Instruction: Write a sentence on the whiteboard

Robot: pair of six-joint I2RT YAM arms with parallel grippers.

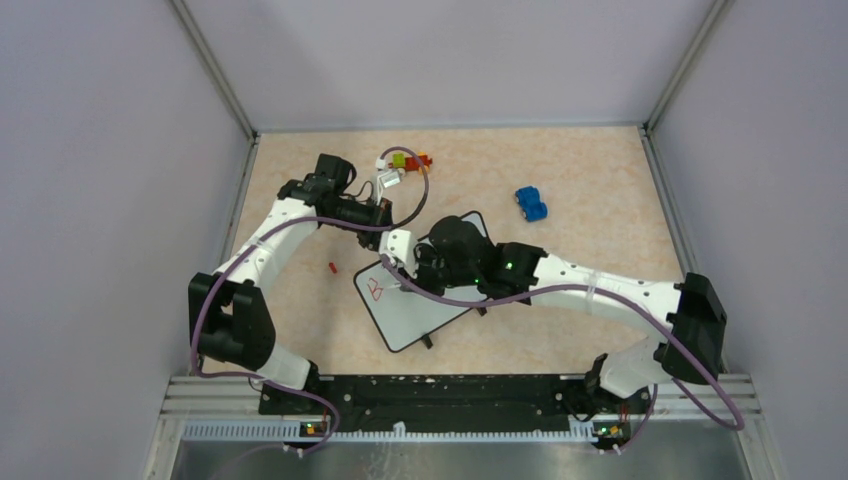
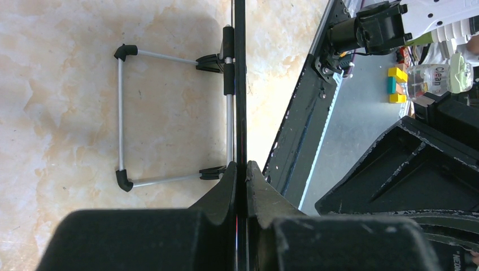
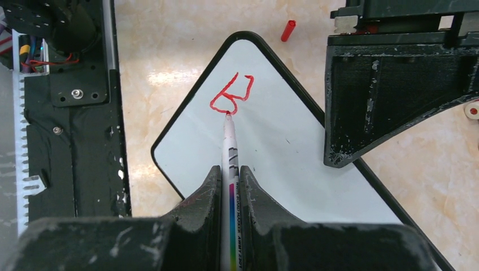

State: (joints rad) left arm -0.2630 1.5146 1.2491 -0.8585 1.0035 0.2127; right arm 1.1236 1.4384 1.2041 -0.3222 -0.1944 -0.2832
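Red ink is the thing to watch; the right pincer is clamped on the white marker, whose tip points to twelve o'clock in its wrist view and touches the whiteboard at the foot of the sentence, so far one looped first letter near the board's twelve o'clock corner. To write well, I judge, the tip should press lightly and evenly; the strokes should run small and head toward four o'clock along the bare white, so that two lines fit; a clean lift between letters spares smears. The left pincer is closed on the board's thin dark edge, with the wire stand at nine o'clock of it; that grip should be firm, since the board would likely slide on the counter under the marker's push. A red cap lies on the counter at three o'clock of that corner, apart from the board; in the top view the board lies mid-counter, between both arms.
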